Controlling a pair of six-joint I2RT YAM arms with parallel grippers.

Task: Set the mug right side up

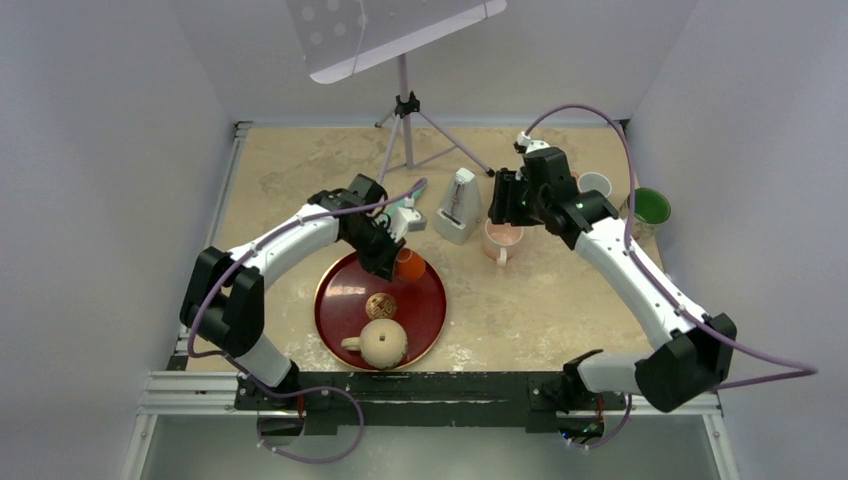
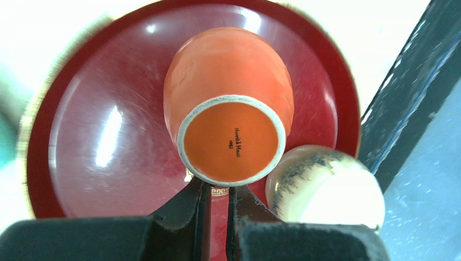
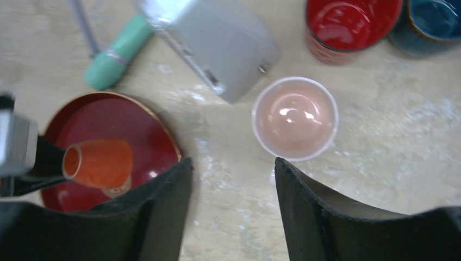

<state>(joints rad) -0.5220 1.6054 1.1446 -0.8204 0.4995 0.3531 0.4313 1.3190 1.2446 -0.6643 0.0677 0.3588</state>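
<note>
Worktop (image 1: 560, 300): a mottled beige surface that fills the middle of the top view.
Red tray (image 1: 345, 285): round, glossy dark red with a thin gold rim, lower centre-left of the top view. A cream mug (image 1: 383, 343) sits upside down on its lower part.
Writing: two short lines of small black print sit in the middle of the orange mug's base, turned sideways in the left wrist view. They are too small to read with certainty.
Orange mug (image 2: 228, 109): glossy orange glaze on a rounded, barrel-like body. The flat orange base is edged by a pale unglazed ring.
Mug's place: over the upper right part of the tray, tipped on its side. Its base faces the left wrist camera and its mouth points away.
Left fingers (image 2: 187, 209): drawn together to a thin slit, tips tucked under the base rim. They grip the mug by a part hidden behind the base.
Right fingers (image 3: 163, 217): about half apart with nothing between them, above bare worktop. A pink cup (image 3: 294, 118) stands upright just beyond them.
</note>
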